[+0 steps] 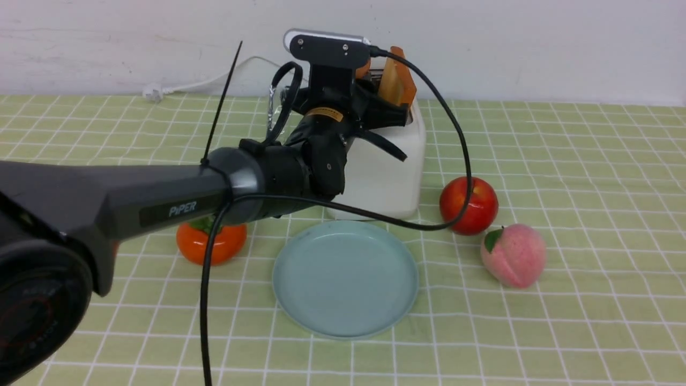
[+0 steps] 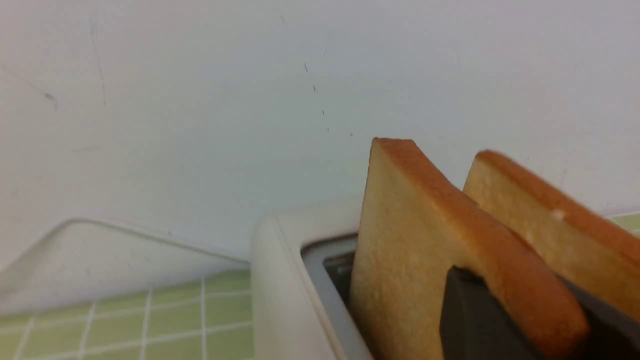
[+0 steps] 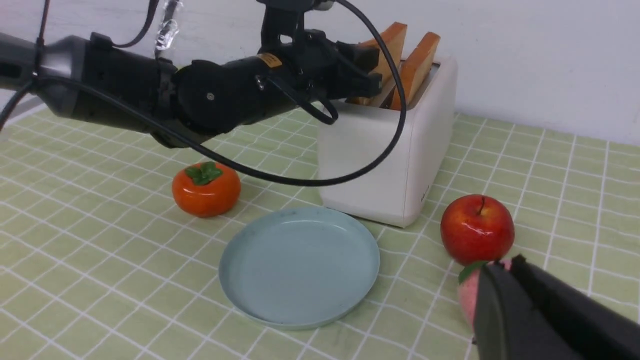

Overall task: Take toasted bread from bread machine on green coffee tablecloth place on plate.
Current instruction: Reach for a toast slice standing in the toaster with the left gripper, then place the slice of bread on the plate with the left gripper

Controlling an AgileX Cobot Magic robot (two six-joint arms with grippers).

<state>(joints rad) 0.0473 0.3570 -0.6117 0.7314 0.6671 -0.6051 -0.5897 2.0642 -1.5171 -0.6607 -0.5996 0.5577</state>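
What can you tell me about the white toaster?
The toaster is a boxy white appliance with rounded corners, plastic-looking, standing upright on the green cloth behind the plate. Its top has a grey, metal-looking surround with slots. Two bread slices stick up from it. The left gripper's fingers straddle one slice just above it.

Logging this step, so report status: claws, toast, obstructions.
Left claw astride one toast slice, still in toaster. Right claw shut, empty. Plate bare, nothing between it and toaster.
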